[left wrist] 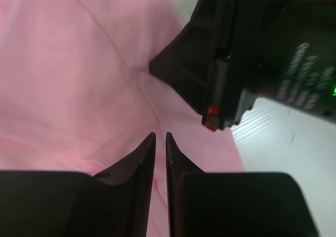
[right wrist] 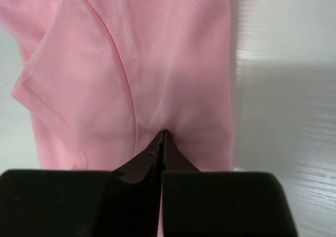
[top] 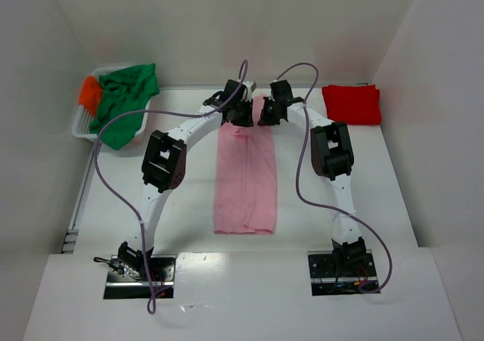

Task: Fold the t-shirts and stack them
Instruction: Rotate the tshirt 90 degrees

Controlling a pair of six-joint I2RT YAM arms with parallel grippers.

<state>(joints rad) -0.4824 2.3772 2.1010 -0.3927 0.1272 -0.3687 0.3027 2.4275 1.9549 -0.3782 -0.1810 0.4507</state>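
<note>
The pink t-shirt (top: 246,182) lies as a long narrow strip down the middle of the table. Both grippers are at its far end, side by side. My left gripper (top: 242,118) (left wrist: 160,134) has its jaws drawn to a thin slit with nothing in it. My right gripper (top: 266,118) (right wrist: 164,132) is shut on the pink cloth (right wrist: 173,53), which puckers at its tips. In the left wrist view the right gripper's black body (left wrist: 236,63) sits just beyond my fingers. The red t-shirt (top: 352,104) lies folded at the back right. The green t-shirt (top: 125,99) and the orange one (top: 89,93) are bunched at the back left.
A white basket (top: 82,125) at the back left corner holds the green and orange shirts, the green one spilling over its rim. White walls enclose the table on three sides. The arms' cables arch over the table on both sides of the pink strip.
</note>
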